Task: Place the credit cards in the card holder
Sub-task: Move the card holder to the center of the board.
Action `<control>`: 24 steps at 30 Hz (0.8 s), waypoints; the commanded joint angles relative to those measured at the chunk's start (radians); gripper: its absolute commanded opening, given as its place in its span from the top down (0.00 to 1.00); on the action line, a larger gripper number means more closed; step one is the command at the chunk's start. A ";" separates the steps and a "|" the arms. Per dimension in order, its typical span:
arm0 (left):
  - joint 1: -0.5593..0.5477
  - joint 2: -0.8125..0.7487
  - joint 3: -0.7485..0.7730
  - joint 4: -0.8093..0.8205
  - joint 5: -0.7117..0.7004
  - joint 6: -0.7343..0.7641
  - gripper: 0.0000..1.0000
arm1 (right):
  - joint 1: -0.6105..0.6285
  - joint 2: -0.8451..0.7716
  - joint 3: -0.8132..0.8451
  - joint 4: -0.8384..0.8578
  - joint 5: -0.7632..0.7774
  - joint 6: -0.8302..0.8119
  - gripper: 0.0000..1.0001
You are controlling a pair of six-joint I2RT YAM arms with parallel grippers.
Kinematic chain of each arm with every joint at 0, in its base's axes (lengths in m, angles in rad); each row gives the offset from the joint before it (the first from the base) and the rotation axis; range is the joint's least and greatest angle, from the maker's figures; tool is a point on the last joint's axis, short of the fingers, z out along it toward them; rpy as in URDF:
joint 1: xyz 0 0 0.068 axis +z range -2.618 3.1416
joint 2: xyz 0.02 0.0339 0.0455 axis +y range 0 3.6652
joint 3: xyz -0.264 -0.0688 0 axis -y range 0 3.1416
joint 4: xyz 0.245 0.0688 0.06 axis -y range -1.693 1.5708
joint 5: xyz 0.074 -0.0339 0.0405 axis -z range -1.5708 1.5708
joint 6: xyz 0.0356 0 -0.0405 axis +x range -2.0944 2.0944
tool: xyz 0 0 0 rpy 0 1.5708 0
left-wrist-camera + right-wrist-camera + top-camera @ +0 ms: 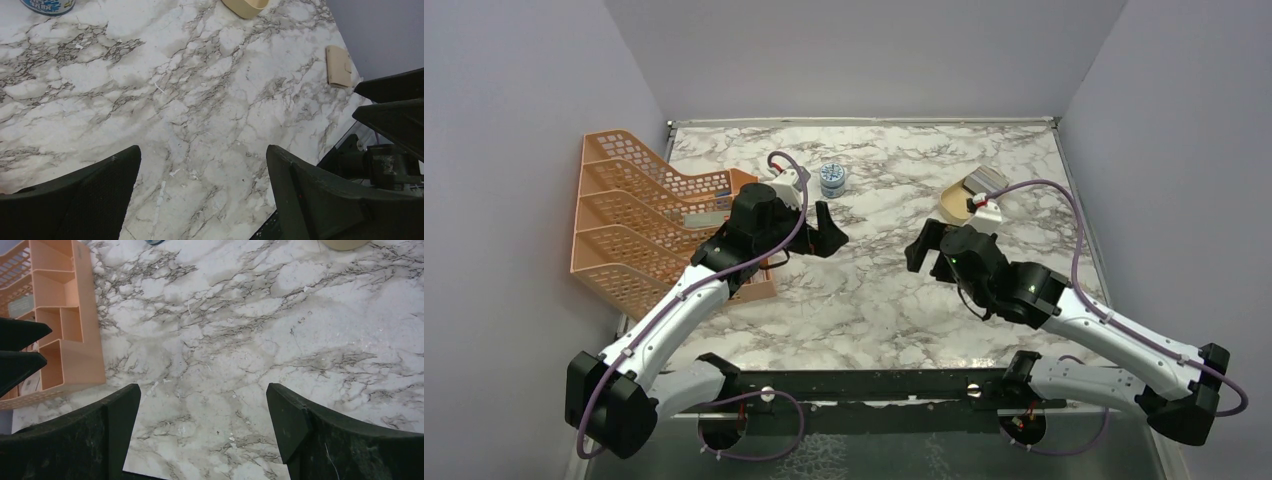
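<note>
Cards (989, 178) seem to lie in the dish (954, 208); holder (339, 66) lies closed near the desk (874, 300) edge, well apart. Both the left gripper (832, 232) and the right gripper (921, 245) are wide, empty. Nothing is inserted yet.

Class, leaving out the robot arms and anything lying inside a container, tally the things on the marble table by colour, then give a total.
Orange: 1, the mesh rack
Beige or tan: 2, the rounded dish and the card holder
Blue and white: 1, the small round tub
Total: 4
</note>
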 commanded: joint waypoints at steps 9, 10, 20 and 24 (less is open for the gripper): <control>0.006 -0.083 -0.012 -0.058 0.023 0.077 0.01 | 0.007 0.086 0.025 -0.086 0.170 0.046 0.00; 0.006 -0.087 -0.019 -0.058 0.021 0.076 0.01 | 0.007 0.102 0.029 -0.094 0.178 0.049 0.00; 0.004 -0.162 -0.076 -0.060 0.024 0.113 0.01 | -0.190 0.310 0.062 -0.168 0.122 0.020 0.00; -0.001 -0.202 -0.096 -0.070 -0.017 0.131 0.01 | -0.347 0.322 0.029 -0.151 0.077 -0.009 0.00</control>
